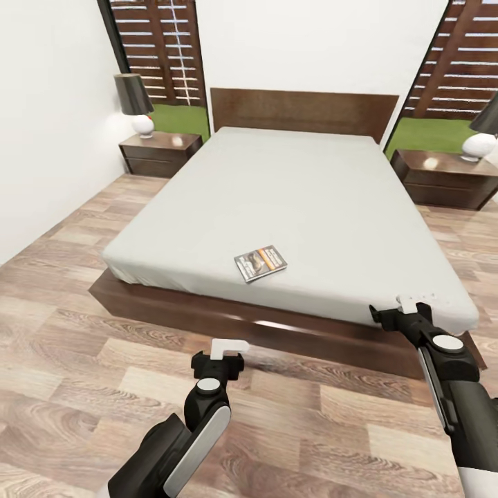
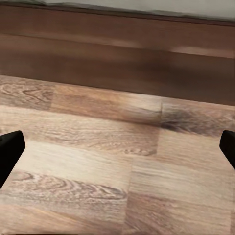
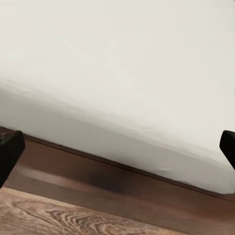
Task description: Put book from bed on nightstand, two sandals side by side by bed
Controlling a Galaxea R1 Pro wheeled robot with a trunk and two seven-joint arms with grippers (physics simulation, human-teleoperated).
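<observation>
The book [image 1: 261,263], with its dark cover and orange band, lies flat on the grey mattress of the bed [image 1: 290,194] near the foot edge. My left gripper [image 1: 228,349] hangs open over the wood floor just short of the bed frame, left of and below the book. In the left wrist view its fingertips [image 2: 10,152] stand wide apart with only floor planks between them. My right gripper [image 1: 415,304] is open at the mattress's front right corner, facing the mattress side [image 3: 122,98]. One nightstand [image 1: 160,153] stands left of the headboard, the other nightstand [image 1: 443,178] right of it. The two sandals are out of view.
Each nightstand carries a lamp [image 1: 135,104] with a dark shade, and the other lamp [image 1: 481,135] takes up part of the right top. A white wall [image 1: 41,124] closes the left side. Wood floor [image 1: 83,373] runs along the foot and both sides of the bed.
</observation>
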